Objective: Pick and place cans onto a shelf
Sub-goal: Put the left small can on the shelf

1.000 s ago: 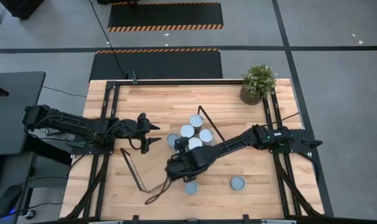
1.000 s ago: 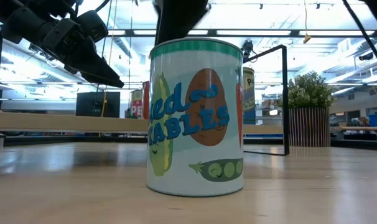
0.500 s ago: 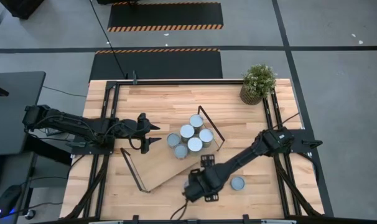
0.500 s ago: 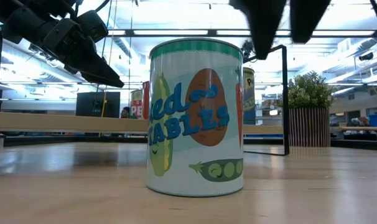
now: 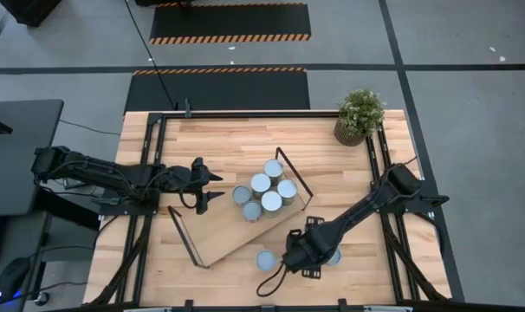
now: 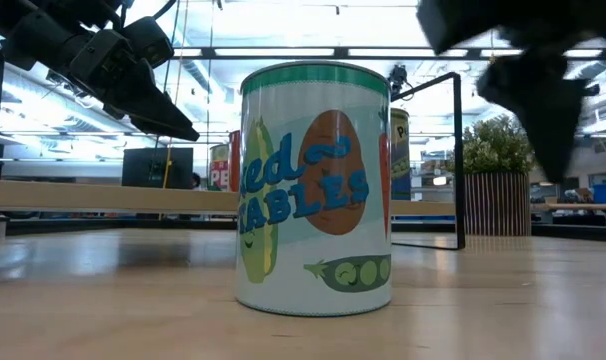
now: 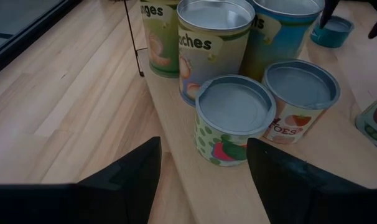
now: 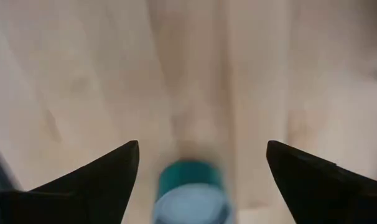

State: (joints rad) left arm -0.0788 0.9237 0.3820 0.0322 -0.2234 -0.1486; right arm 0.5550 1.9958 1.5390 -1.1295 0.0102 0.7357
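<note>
1. The shelf [image 5: 236,227] lies slanted across the middle of the wooden table [image 5: 228,143], a thin black wire loop at each short end.
2. Six cans [image 5: 264,190] stand clustered on the shelf's end nearer the potted plant [image 5: 359,115]; their pale round tops face up and sit close together.
3. A seventh can [image 5: 265,260] stands alone on the bare tabletop, off the shelf, toward the table's front edge (the low view shows a label of painted vegetables).
4. Another can, teal-sided [image 8: 190,191], shows in the right wrist view, on the wood between that arm's own fingers and touching neither.
5. The right gripper [image 5: 307,256] hangs over the front of the table, just beside the lone can; its fingers [image 8: 104,180] are spread apart and hold nothing.
6. The left gripper [image 5: 212,186] hovers beside the shelf's cluster, near the cans yet apart from them; its fingers [image 7: 123,177] stand parted, empty, with a short green-patterned can [image 7: 232,118] ahead of them.
</note>
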